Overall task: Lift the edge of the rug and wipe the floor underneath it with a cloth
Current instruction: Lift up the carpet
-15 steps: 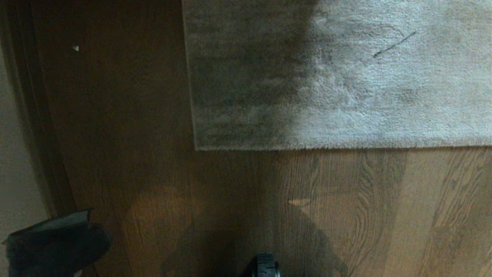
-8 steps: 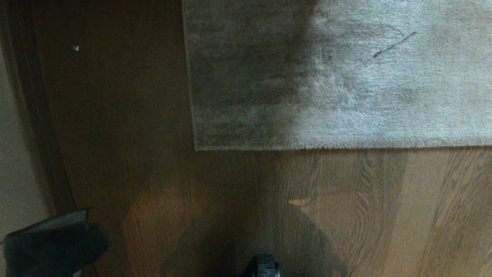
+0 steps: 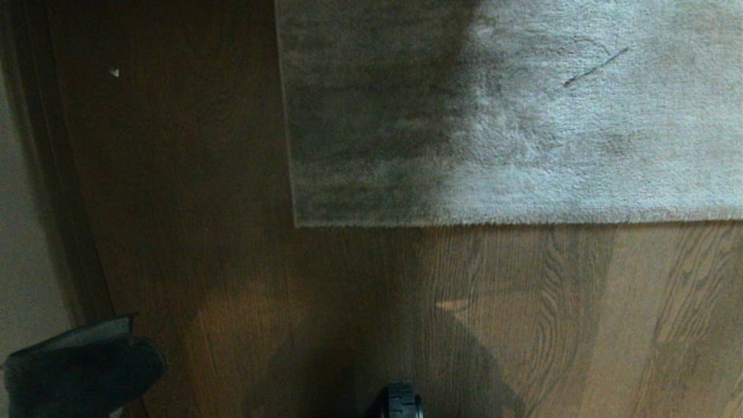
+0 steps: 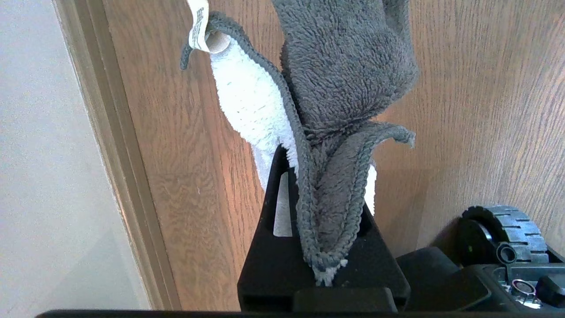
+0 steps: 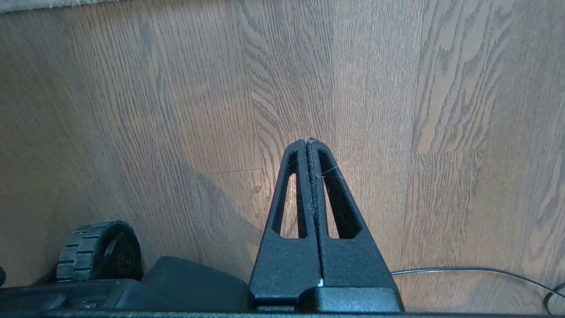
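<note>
Rug edge (image 3: 522, 222) lies flat on the floor (image 3: 551, 319), straight across ahead of you, with the corner toward your left. Nothing is lifted yet. Cloth (image 4: 335, 110) is already in the left gripper (image 4: 324, 212), pinched in closed jaws and hanging over bare floor beside the baseboard (image 4: 110, 154). Right gripper (image 5: 307, 143) is empty, fingers pressed together, over bare planks short of the rug. My read: open the right jaws first, come in low, slide one finger under the border, pinch pile plus backing, and peel up high. Keep the cloth clamped until the floor is exposed. Mind the wheel (image 3: 400, 400) near the edge.
</note>
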You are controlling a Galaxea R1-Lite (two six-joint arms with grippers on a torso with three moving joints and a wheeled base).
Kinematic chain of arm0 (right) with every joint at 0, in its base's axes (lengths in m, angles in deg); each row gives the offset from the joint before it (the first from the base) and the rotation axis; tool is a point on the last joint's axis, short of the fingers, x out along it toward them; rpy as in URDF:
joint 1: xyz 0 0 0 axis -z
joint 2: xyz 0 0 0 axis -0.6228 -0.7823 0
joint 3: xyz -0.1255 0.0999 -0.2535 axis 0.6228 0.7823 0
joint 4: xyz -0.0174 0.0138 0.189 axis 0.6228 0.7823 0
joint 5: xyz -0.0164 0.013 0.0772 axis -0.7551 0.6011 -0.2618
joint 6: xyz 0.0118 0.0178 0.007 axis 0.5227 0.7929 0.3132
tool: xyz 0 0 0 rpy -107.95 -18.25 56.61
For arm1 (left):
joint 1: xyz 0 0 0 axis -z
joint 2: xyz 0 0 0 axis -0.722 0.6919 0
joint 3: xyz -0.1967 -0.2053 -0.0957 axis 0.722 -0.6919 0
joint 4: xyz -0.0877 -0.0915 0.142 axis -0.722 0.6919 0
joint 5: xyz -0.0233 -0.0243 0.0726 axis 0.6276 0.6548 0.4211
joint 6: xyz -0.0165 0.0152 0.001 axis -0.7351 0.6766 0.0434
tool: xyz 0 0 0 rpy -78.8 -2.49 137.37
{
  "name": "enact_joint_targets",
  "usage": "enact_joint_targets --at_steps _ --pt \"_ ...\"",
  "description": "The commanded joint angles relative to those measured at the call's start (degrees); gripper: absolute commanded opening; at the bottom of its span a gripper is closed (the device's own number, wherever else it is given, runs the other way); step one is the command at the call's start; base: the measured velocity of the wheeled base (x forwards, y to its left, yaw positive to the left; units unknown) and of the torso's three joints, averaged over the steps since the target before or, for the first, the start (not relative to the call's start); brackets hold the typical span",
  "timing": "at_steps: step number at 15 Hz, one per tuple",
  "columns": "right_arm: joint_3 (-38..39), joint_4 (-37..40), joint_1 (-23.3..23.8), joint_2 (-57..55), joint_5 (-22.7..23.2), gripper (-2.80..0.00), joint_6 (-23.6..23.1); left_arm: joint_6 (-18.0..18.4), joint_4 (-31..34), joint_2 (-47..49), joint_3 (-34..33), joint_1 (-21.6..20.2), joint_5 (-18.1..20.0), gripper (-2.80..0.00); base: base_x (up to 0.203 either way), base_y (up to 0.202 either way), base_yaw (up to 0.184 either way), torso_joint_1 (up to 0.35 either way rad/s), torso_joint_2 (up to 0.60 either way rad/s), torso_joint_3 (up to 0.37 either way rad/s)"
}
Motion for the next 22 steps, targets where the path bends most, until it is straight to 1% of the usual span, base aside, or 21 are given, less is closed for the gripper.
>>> enact_joint_targets --at_steps 1,22 --pt "0.00 -0.02 -0.01 0.02 -0.01 -2.80 0.09 0.01 -0.07 -0.02 0.00 -0.01 -0.04 -2.80 0.000 0.000 0.000 0.000 0.00 0.000" --pt "0.00 -0.02 -0.01 0.02 -0.01 -2.80 0.05 -0.07 -0.04 -0.02 0.00 -0.01 -0.04 -2.80 0.000 0.000 0.000 0.000 0.00 0.000"
